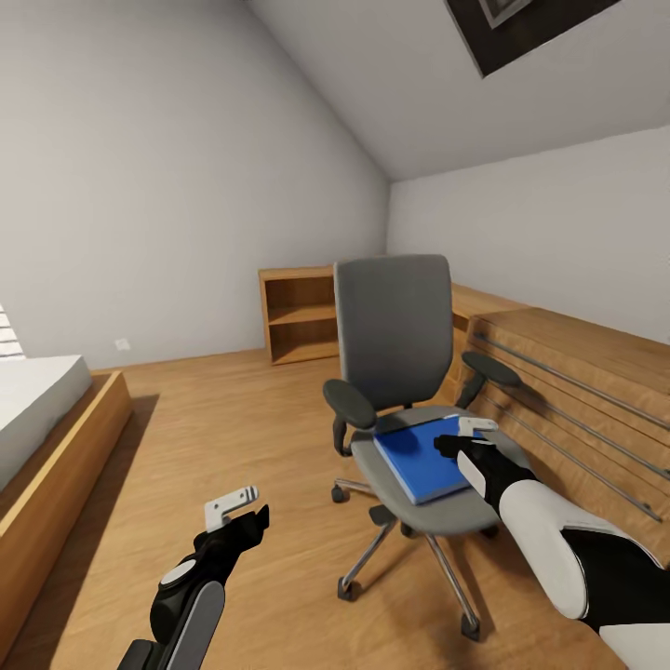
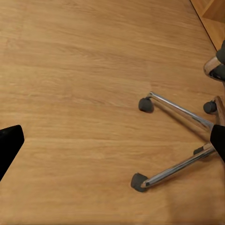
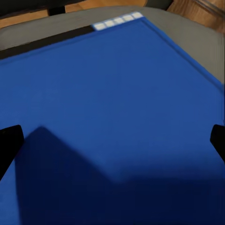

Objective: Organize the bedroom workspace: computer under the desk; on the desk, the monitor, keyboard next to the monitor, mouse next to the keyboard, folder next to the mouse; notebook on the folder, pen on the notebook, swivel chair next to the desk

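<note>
Right gripper (image 1: 468,437) held spread above blue folder (image 1: 423,456) on swivel chair (image 1: 395,372), probably for pickup. Left gripper (image 1: 237,512) parted, idle.

Light wood floor (image 1: 242,419) runs through the room. Swivel chair (image 1: 395,363) stands on it at centre right, on a chrome star base with casters (image 2: 146,104). Blue folder (image 1: 423,456) lies flat on the grey seat (image 1: 484,507). Low bed (image 1: 46,447) rests on the floor at left. Open wooden shelf (image 1: 298,316) stands against the far wall.
</note>
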{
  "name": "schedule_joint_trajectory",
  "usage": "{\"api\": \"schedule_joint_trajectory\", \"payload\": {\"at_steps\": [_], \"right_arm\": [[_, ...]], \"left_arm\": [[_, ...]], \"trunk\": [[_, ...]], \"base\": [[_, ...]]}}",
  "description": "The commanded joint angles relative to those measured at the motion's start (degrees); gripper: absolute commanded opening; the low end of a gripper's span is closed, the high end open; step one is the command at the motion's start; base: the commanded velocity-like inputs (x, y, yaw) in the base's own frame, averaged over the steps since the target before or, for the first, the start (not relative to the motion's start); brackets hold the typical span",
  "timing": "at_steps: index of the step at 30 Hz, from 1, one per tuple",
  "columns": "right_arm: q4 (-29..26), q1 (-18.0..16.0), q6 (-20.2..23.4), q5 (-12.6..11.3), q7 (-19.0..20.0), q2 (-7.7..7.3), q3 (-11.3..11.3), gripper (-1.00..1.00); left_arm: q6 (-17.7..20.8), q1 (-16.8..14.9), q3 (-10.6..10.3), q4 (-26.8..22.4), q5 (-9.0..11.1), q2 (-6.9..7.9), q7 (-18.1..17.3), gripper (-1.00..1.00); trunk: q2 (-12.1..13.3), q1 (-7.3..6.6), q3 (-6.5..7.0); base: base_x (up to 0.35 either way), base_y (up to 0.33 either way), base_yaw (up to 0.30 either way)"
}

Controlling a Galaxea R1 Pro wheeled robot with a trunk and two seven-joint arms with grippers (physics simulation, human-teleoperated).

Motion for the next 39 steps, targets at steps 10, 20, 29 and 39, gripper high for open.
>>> {"api": "schedule_joint_trajectory", "payload": {"at_steps": [10,20,29,39], "right_arm": [[5.12,0.02,0.3,-0.11,-0.01,0.03,-0.28,1.0],[5.12,0.02,0.3,-0.11,-0.01,0.03,-0.28,1.0],[5.12,0.02,0.22,-0.12,-0.01,0.03,-0.28,1.0],[5.12,0.02,0.04,-0.09,0.0,0.16,-0.28,1.0]], "left_arm": [[0.09,-0.04,-0.14,-0.07,0.62,0.0,0.57,1.0],[0.09,-0.04,-0.13,-0.07,0.62,-0.01,0.57,1.0],[0.09,-0.04,-0.09,-0.06,0.62,-0.08,0.57,1.0],[0.09,-0.04,-0.15,-0.04,0.67,-0.08,0.57,1.0]], "trunk": [[-0.02,-0.01,-0.07],[0.78,-0.45,0.29],[4.39,-2.43,1.91],[8.4,-4.62,3.7]], "base": [[-0.195,0.0,0.0],[-0.023,0.0,0.0],[-0.001,0.0,0.0],[0.0,0.0,0.0]]}}
